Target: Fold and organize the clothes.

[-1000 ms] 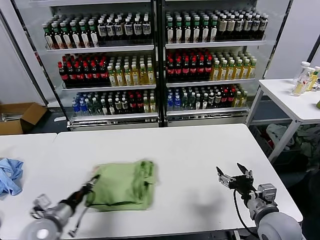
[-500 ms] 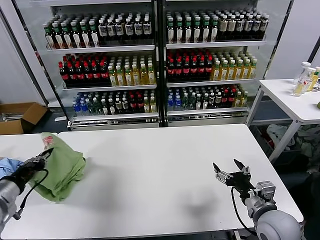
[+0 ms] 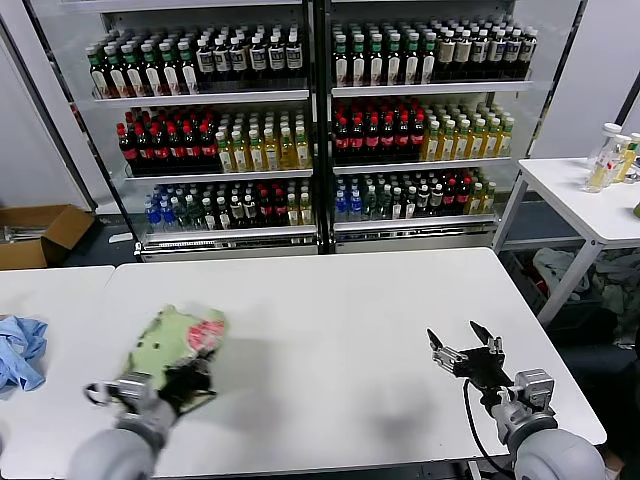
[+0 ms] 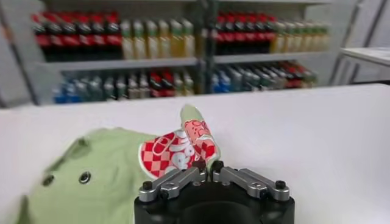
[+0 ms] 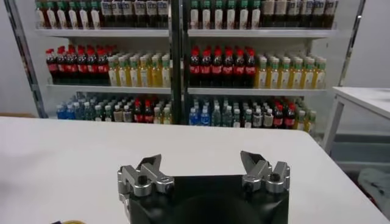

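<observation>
A bunched light green shirt [image 3: 172, 345] is held by the left gripper above the table's left side, red-and-white checkered print up.

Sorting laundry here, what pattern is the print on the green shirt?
Red-and-white checks on the shirt, clearest in the left wrist view.

Both arms end in rounded light-grey housings, one at the near left and one at the near right. The right pincer [image 3: 467, 350] has two black fingers set on silver metal blocks, each block carrying a dark screw; its base is a black, rounded body. A thin black cable loops down from it to the grey wrist. The left pincer [image 4: 207, 172] shows the same build: a glossy black base, silver linkage bars and black round-headed screws at their ends.
</observation>
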`<action>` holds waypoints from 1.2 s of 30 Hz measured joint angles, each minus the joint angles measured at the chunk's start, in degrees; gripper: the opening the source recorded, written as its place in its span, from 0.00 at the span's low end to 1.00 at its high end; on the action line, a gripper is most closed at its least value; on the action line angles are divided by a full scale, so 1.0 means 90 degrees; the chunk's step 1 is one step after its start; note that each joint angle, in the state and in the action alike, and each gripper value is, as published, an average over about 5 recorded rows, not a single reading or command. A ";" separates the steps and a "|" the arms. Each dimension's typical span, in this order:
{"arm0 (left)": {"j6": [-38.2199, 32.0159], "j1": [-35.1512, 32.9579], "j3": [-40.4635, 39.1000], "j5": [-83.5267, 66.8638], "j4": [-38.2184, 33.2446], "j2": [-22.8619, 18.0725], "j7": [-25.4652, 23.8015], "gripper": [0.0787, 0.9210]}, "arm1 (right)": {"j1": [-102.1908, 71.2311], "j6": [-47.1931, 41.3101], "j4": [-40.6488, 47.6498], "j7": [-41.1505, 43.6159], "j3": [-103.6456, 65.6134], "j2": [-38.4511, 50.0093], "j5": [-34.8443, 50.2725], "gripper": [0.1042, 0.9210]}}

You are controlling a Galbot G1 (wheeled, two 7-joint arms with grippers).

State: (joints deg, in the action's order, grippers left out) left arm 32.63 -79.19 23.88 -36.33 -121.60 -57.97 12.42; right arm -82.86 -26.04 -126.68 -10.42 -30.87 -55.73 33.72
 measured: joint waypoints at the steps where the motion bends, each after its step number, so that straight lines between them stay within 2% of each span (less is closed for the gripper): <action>1: 0.0000 0.0094 -0.0212 0.0050 0.0042 -0.0093 0.0051 0.03 | -0.0021 0.0000 -0.0010 0.0002 -0.0010 -0.0011 -0.0017 0.88; 13: -0.0298 0.1443 -0.1991 0.0151 0.0906 -0.1104 0.0315 0.03 | -0.0115 -0.0004 -0.0093 0.0006 -0.0042 -0.0109 -0.0173 0.88; 19: -0.0571 0.2011 -0.2454 0.0172 0.1395 -0.1346 0.0208 0.07 | -0.0088 -0.0010 -0.0103 0.0028 -0.0017 -0.0124 -0.0189 0.88; 26: -0.1018 0.2227 -0.2635 0.0095 0.1583 -0.1424 -0.0113 0.29 | 0.0008 0.0013 -0.0020 0.0051 0.0102 -0.0142 -0.0193 0.88; 36: -0.1416 0.1958 -0.2273 -0.0139 0.1303 -0.1401 -0.0351 0.64 | 0.0452 0.0147 0.0324 -0.0042 0.0703 -0.0357 -0.0161 0.88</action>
State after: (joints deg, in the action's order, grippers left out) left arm 19.88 -61.57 3.43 -37.58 -109.87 -70.58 9.26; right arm -78.80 -24.72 -123.76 -10.79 -24.55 -58.94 32.27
